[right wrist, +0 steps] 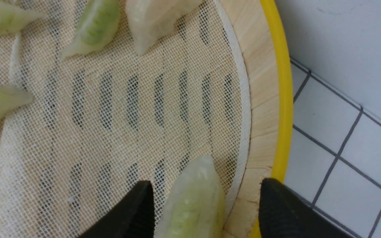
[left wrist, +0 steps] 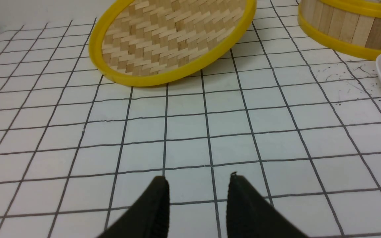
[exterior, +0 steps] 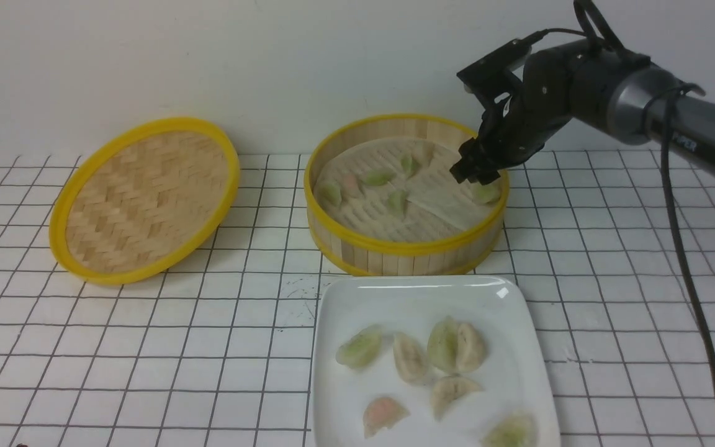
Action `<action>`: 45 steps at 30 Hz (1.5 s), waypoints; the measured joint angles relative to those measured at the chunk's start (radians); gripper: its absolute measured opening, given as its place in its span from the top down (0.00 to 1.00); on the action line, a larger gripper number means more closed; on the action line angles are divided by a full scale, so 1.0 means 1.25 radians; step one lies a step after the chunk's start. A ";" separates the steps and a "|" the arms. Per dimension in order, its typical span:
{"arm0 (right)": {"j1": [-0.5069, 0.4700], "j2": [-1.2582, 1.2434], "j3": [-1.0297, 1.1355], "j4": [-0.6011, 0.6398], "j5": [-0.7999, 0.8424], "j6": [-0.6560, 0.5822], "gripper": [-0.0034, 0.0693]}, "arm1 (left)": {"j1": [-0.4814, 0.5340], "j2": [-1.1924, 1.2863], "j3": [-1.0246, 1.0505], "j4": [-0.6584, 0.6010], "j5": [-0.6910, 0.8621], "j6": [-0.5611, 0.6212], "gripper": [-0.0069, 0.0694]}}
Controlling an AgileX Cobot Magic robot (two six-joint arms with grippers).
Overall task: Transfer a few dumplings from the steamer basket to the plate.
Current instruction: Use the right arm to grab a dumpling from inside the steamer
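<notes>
The steamer basket [exterior: 404, 249] stands at the back centre and holds several dumplings on its mesh liner. One pale green dumpling [exterior: 486, 194] lies against the basket's right wall. My right gripper [exterior: 474, 176] hangs just above it, open. In the right wrist view the dumpling [right wrist: 193, 198] sits between the spread fingers of the right gripper [right wrist: 207, 182]; one finger is over the liner, the other over the yellow rim [right wrist: 284, 99]. The white plate [exterior: 345, 298] in front carries several dumplings [exterior: 360, 347]. My left gripper [left wrist: 198, 177] is open over bare table, holding nothing.
The flat woven lid [exterior: 146, 198] leans tilted at the back left, and in the left wrist view the lid [left wrist: 174, 36] lies ahead of the left gripper. The wall rises right behind the basket. The right arm's cable [exterior: 686, 279] hangs on the right.
</notes>
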 joint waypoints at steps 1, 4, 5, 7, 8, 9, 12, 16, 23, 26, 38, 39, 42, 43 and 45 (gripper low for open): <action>0.000 0.000 0.000 0.000 0.000 -0.002 0.42 | 0.000 0.000 0.000 0.000 0.000 0.000 0.61; 0.001 0.000 0.000 0.008 0.000 -0.010 0.42 | 0.000 0.000 0.000 0.000 0.000 0.000 0.61; 0.003 0.000 0.000 0.011 0.002 -0.017 0.42 | 0.000 0.000 0.000 0.000 0.000 0.000 0.61; 0.008 0.001 0.000 0.012 0.008 -0.020 0.42 | 0.000 0.000 0.000 0.000 0.000 0.000 0.61; 0.011 0.003 0.000 0.012 0.011 -0.022 0.42 | 0.000 0.000 0.000 0.000 0.000 0.000 0.61; 0.017 0.007 0.000 0.015 0.012 -0.024 0.42 | 0.000 0.000 0.000 0.000 0.000 0.000 0.61; 0.029 0.011 0.000 0.016 0.011 -0.029 0.42 | 0.000 0.000 0.000 0.000 0.000 0.000 0.61; 0.032 0.013 0.000 0.015 0.011 -0.030 0.42 | 0.000 0.000 0.000 0.000 0.000 0.000 0.61; 0.032 0.015 0.000 -0.039 0.011 -0.026 0.42 | 0.000 0.000 0.000 0.000 0.000 0.000 0.61; 0.032 0.015 0.000 -0.045 0.011 -0.024 0.42 | 0.000 0.000 0.000 0.000 0.000 0.000 0.61; 0.031 0.016 0.000 -0.039 0.011 -0.002 0.42 | 0.000 0.000 0.000 0.000 0.000 0.000 0.61; 0.031 0.016 0.000 -0.039 0.011 -0.002 0.42 | 0.000 0.000 0.000 0.000 0.000 0.000 0.61; 0.030 0.016 0.000 -0.032 0.011 0.019 0.42 | 0.000 0.000 0.000 0.000 0.000 0.000 0.61; 0.028 0.016 0.000 -0.027 0.011 0.034 0.42 | 0.000 0.000 0.000 0.000 0.000 0.000 0.61; 0.020 0.016 0.000 -0.022 0.011 0.048 0.42 | 0.000 0.000 0.000 0.000 0.000 0.000 0.61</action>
